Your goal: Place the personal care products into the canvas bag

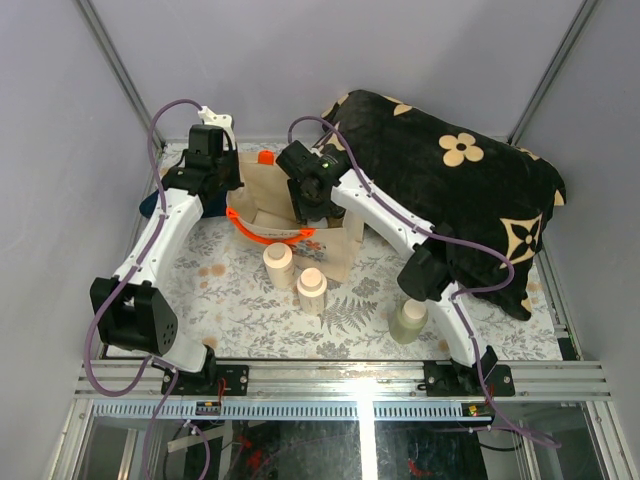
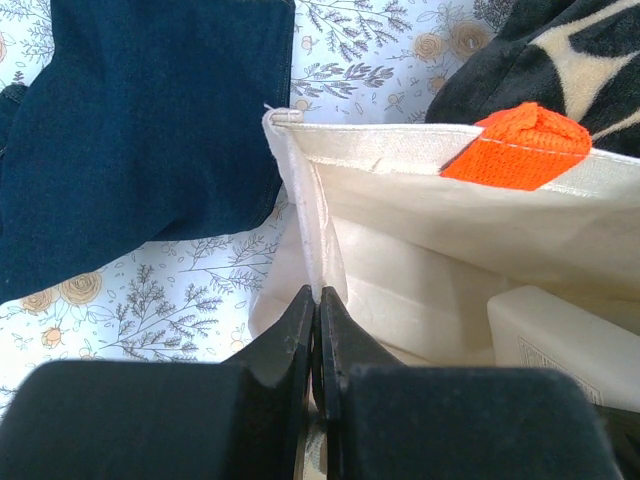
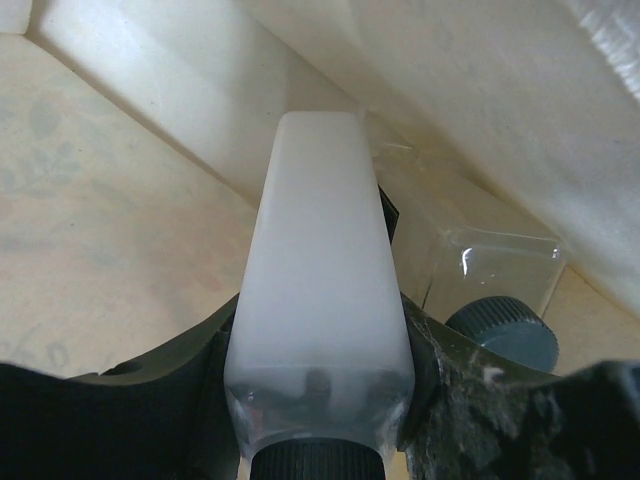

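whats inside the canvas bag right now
Inside the canvas bag: a frosted white bottle held by the right gripper, and a clear grey-capped bottle lying beside it. What lies under them is covered.

Scene being lit brightly, evenly from above. Soft shadows being cast beside canvas bag (image 1: 262, 188). Glare being reflected off glass panel (image 1: 400, 450) well in front of bag. Inside bag, frosted bottle (image 3: 320, 290) being blurred near lens; highlight being caught on clear bottle (image 3: 490, 265).

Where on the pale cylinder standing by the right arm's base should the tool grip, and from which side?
Probably the upper body, from above, closing front to back: the pale cylinder stands upright and round, and the right arm passes close along its right side.
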Available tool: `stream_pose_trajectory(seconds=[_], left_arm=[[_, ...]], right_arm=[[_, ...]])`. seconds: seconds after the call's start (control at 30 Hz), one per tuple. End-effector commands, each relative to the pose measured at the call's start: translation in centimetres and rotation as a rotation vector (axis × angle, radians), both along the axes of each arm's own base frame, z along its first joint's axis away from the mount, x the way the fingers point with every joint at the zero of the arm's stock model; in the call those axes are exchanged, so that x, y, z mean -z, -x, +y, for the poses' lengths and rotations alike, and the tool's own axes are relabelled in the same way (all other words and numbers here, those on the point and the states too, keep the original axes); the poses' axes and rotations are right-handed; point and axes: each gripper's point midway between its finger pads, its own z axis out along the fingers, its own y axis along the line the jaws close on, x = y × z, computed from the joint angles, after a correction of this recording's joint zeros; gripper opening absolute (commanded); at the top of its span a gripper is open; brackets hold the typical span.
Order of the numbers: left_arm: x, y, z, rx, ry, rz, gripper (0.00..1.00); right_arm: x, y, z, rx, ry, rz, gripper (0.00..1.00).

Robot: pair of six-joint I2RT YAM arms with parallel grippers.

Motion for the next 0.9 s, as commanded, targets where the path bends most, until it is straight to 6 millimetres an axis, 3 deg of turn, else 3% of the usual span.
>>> stream_pose_trajectory(seconds=[0.0,0.17,0.33,0.47,0.73,0.87], left_arm=[[-0.7,0.2,0.2,-0.008,0.001,-0.029,0.0],[-0.5,0.2,0.2,-0.009,0.001,-0.025,0.0],[-0.3,0.1,0.1,-0.008,0.005,-0.024,0.0],[-0.1,0.0,0.0,-0.007,0.009,-0.027,0.0],[0.2,-0.4,0.0,-0.007,0.004,-0.031,0.0],[0.2,-0.7,0.0,-0.01,0.002,-0.035,0.0]], right_arm=[[-4.1,-0.6,-3.5,0.077,0.025,-0.079,0.18],[-5.5,-0.6,-2.2,0.032,-0.063,-0.099,0.54],[-7.6,-0.7,-0.5,-0.04,-0.174,-0.151,0.66],[-9.6,-1.2,-0.3,-0.061,-0.193,-0.203,0.78],[-13.4,-1.0,-2.2,-0.062,-0.185,-0.293,0.85],[-16.4,0.5,-5.2,-0.01,-0.189,-0.359,0.84]])
